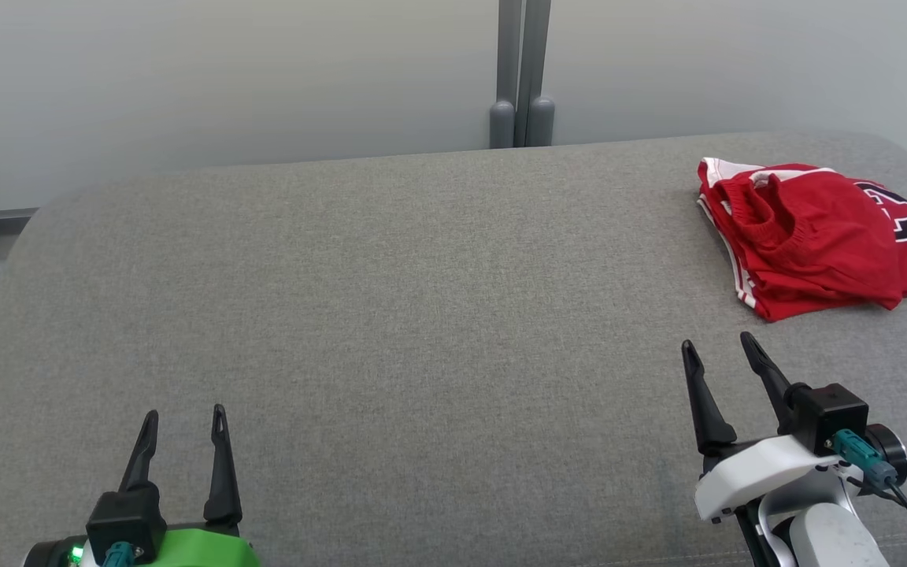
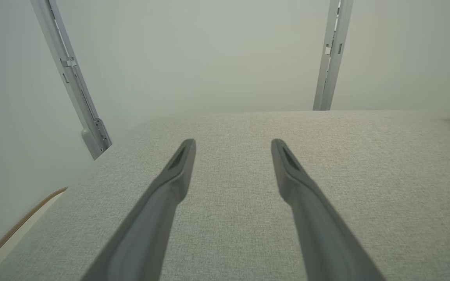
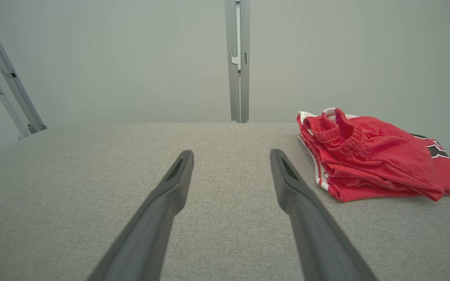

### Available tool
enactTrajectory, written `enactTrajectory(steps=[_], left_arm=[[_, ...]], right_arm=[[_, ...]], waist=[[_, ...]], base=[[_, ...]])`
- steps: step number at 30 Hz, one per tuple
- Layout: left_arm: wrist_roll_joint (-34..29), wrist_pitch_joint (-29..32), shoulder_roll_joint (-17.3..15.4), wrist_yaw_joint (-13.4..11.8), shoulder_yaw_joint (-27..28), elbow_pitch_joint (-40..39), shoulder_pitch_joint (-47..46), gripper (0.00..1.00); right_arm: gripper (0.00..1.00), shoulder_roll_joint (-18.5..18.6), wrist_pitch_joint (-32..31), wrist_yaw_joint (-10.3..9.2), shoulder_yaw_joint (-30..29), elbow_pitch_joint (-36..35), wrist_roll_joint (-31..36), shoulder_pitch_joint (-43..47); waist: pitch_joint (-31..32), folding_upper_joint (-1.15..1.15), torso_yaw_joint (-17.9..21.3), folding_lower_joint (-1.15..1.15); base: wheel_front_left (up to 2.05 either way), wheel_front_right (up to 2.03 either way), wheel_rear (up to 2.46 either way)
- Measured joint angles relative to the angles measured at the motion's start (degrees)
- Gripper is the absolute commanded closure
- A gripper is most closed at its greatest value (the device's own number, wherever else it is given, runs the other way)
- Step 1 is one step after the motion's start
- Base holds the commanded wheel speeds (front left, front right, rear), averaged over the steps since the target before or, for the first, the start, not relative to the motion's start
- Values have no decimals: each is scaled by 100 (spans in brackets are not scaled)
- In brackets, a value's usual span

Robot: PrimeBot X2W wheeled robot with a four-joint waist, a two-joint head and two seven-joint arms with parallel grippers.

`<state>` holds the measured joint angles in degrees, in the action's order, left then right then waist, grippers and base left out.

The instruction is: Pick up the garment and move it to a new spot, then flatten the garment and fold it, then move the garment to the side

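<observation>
1. The garment (image 1: 816, 236), a red piece with white trim and dark lettering, lies bunched and loosely folded on the far right part of the grey padded table (image 1: 422, 299), close to its rounded far corner.
2. An elastic, ribbed band of the red cloth sits on top of the heap, and white side stripes show along the edge nearest the middle of the table.
3. The right gripper (image 1: 717, 340) hovers over the near right part of the table, its two long dark fingers pointing towards the far edge, past the left of the garment and stopping short of it, so they are near but apart.
4. Its jaws stand spread wide, and grey table cloth shows between the fingers.
5. The left gripper (image 1: 186, 411), on its green wrist, sits over the near left part of the table, well apart from the garment.
6. Its jaws are likewise spread wide, with bare grey cloth between the fingers.
7. From the left wrist view, just a sliver of the red and white cloth shows at the far right edge.
8. Behind the table a pale wall rises, with a grey upright post (image 1: 523, 79) at about the middle of the far edge.
</observation>
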<state>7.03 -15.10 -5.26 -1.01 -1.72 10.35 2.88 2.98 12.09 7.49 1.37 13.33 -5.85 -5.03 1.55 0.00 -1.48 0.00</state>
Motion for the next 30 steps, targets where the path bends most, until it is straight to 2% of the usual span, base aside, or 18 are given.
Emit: enactTrajectory(steps=[21,22,28,30], left_arm=[[85,0,-47,-51,-45,-172,31,0],[88,0,-49,-52,-48,-172,31,100],[108,18,26,-49,-45,119,88,100],[296,94,42,-41,-27,152,92,100]], right_arm=[[0,-10,-38,0,25,-31,-43,2],[100,-10,-38,0,26,-31,-45,2],[100,-54,-58,1,25,243,-76,172],[100,-56,-122,1,1,276,-253,188]], waist=[[-51,0,1,0],[-53,0,-1,0],[-56,0,-1,0],[-58,0,1,0]], base=[[0,0,0],[0,0,0],[0,0,0],[0,0,0]])
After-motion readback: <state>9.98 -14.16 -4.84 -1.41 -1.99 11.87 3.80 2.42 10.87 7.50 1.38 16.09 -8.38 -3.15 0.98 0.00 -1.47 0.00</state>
